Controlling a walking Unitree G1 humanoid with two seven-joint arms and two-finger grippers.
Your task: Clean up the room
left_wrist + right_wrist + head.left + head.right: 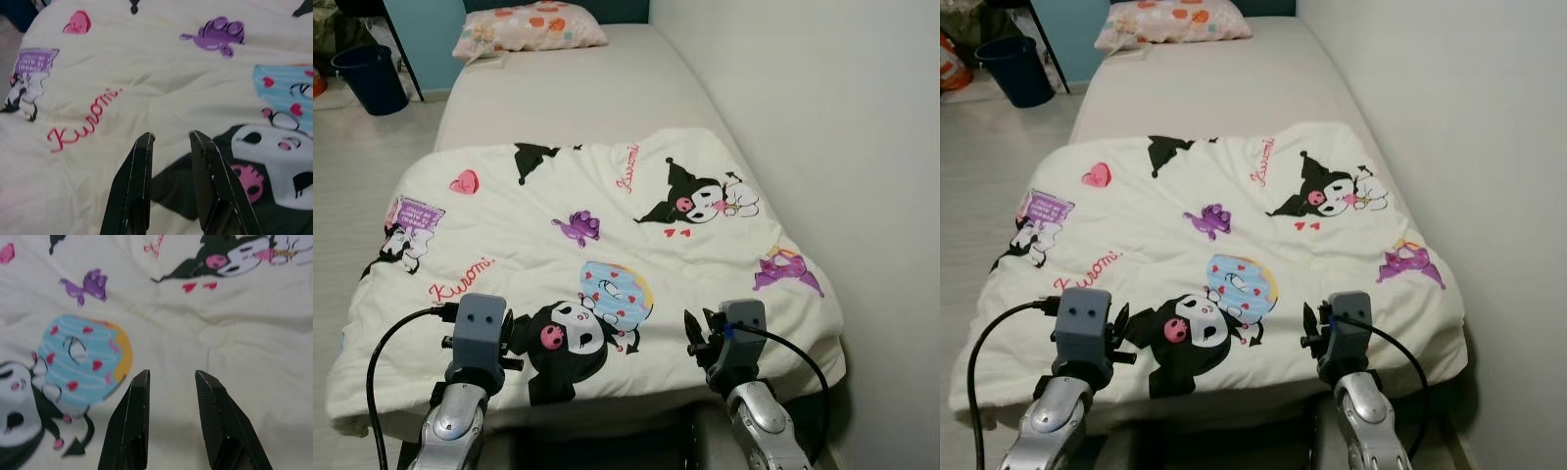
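Left eye view | soft quilted blanket [607, 225] | left gripper [171, 139] & right gripper [172, 377] spread

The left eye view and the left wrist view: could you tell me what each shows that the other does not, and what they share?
The left eye view alone takes in the pillow at the head of the bed, the dark bin on the floor beside it, and the right gripper over the blanket's near edge. The left wrist view alone shows the left gripper fingers close up, parted above the fabric. Both show the cartoon-print blanket, its red script lettering and the pink heart.
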